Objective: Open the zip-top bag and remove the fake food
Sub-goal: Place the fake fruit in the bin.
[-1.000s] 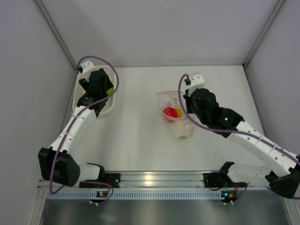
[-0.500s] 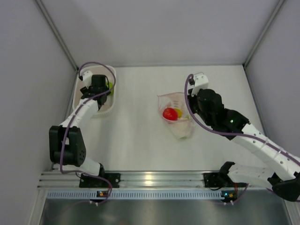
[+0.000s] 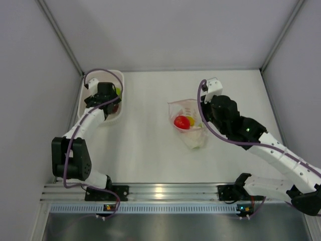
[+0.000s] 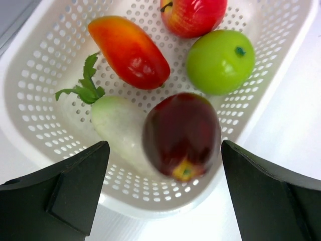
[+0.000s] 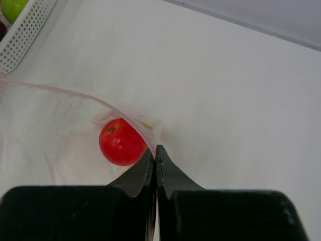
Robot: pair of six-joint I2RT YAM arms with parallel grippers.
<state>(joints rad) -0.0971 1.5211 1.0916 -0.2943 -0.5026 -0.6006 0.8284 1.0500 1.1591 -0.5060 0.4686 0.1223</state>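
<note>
Left hand [image 4: 163, 149]: since a second ago it has come down toward the basket [image 4: 40, 115], and its fingers have spread. It is now released, with nothing between the fingers.
Worktop [image 3: 150, 155]: white; it carries the bag right of centre and the basket at the far left.
Right hand [image 5: 155, 148]: clenched, its fingertips pinched together on the pinkish zip edge of the bag.
Zip-top bag [image 5: 60, 115]: clear and crinkled, lying on the worktop just left of the right hand, with its rim lifted at the pinch.
Fake food in the bag: a red apple [image 5: 120, 143] sits just beside the pinch, and a yellow piece [image 3: 191, 120] touches its right side.
Basket: white and perforated, in the far-left corner against the side wall, directly beneath the left hand.
Fake food in the basket: a dark purple fruit [image 4: 181, 133], blurred, lies under the spread fingers and against a white radish [image 4: 118, 128] with green leaves. An orange-red piece [image 4: 129, 52], a green fruit [image 4: 220, 61] and a red fruit [image 4: 193, 15] lie beyond them.
</note>
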